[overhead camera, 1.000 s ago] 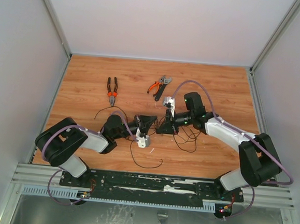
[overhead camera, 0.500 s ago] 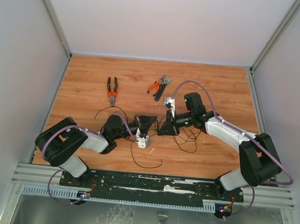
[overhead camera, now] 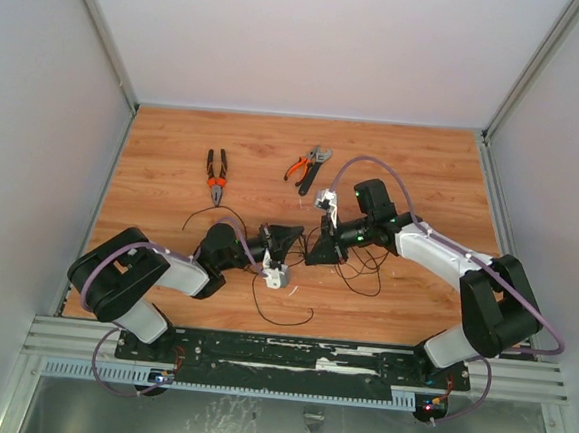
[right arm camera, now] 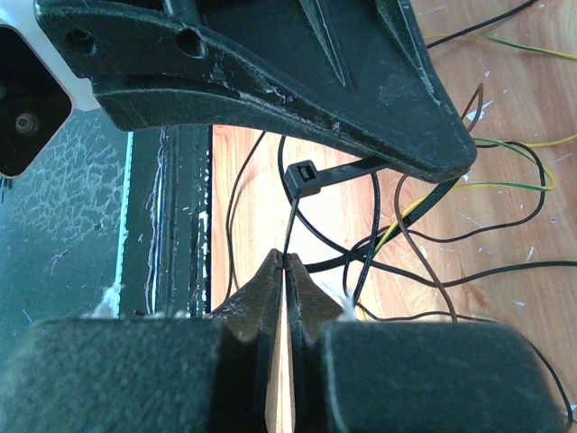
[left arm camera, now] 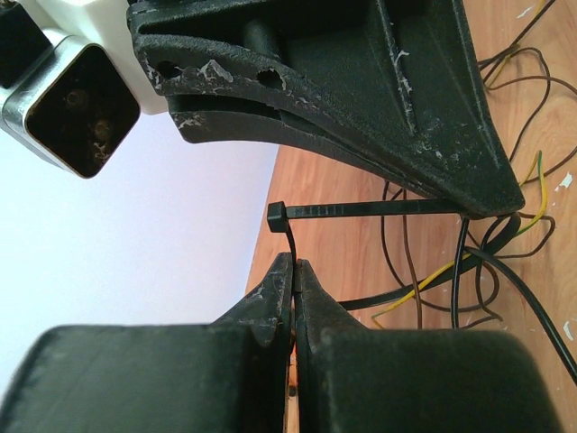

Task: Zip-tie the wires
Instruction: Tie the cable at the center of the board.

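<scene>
The zip tie, a thin black strip, bends at its square head. One stretch drops from the head into my left gripper, which is shut on it. In the right wrist view the zip tie sends a thin stretch down into my right gripper, also shut on it. The two grippers, left and right, meet tip to tip at mid-table. The wires lie in loose black loops under and around them, with yellow-green strands among the wires and in the right wrist view's wires.
Orange-handled long-nose pliers lie at the back left. Orange cutters and a grey tool lie at the back centre. Grey walls enclose the wooden table; a metal rail runs along the near edge.
My right arm has shifted slightly right and toward the near edge, keeping its grip. The left arm has barely moved.
</scene>
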Controlling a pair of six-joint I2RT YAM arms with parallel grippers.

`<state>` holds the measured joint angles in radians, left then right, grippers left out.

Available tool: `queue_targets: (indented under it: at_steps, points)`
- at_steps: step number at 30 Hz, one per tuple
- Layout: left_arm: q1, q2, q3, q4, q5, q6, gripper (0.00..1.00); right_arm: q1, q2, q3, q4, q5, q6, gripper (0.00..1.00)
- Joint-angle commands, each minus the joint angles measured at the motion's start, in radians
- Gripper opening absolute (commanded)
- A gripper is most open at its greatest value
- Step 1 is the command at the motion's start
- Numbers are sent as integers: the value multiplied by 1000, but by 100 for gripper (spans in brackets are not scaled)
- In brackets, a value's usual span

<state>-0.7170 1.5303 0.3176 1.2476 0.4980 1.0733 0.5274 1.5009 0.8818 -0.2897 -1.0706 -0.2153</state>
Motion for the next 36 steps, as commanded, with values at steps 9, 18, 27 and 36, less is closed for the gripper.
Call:
queue_targets:
  at_steps: [9,18,27,36]
  points:
    - [-8,-12,-9,29,-14,79,0,-6,-11,24,-56,-28,-26,0]
    - [-15,-7,-6,21,-42,122,0,-7,-9,26,-42,-31,-16,0]
    - [-18,-20,-2,11,-65,159,0,-7,-11,25,-21,-18,-7,0]
    - [-18,-50,24,-53,-70,192,0,-6,-4,15,-9,-18,-8,0]
